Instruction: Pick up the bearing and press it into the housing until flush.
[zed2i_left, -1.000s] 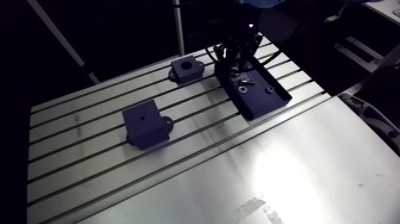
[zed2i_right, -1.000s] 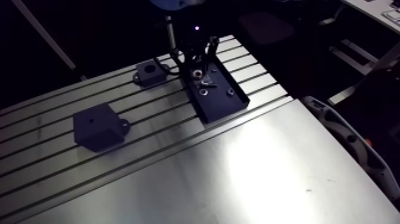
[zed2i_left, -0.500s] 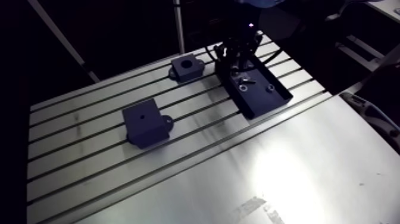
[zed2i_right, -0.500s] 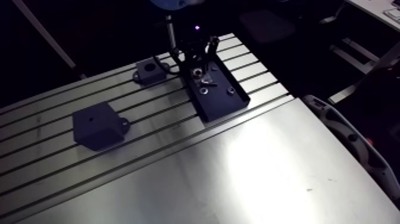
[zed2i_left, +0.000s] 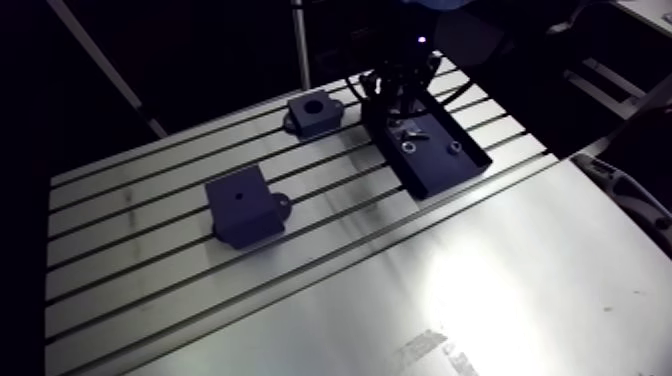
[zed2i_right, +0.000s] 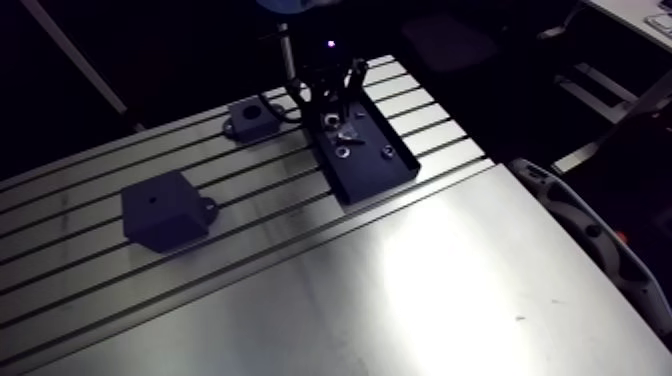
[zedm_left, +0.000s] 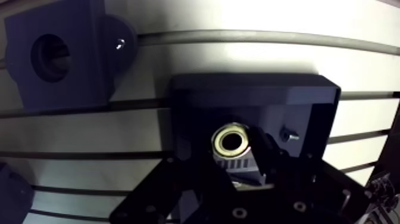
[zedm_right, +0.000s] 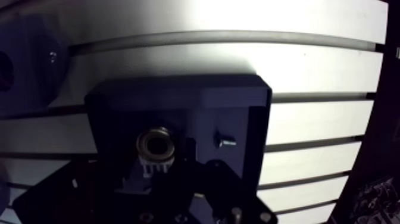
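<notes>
No readable text, labels, brands, numbers or signs in either view. Checked tray (zedm_left: 250, 89), bearing (zedm_left: 231, 140), housing (zedm_left: 77, 36), block (zed2i_left: 245, 205) and table (zed2i_left: 500, 290): no legible marking on any of them.
</notes>
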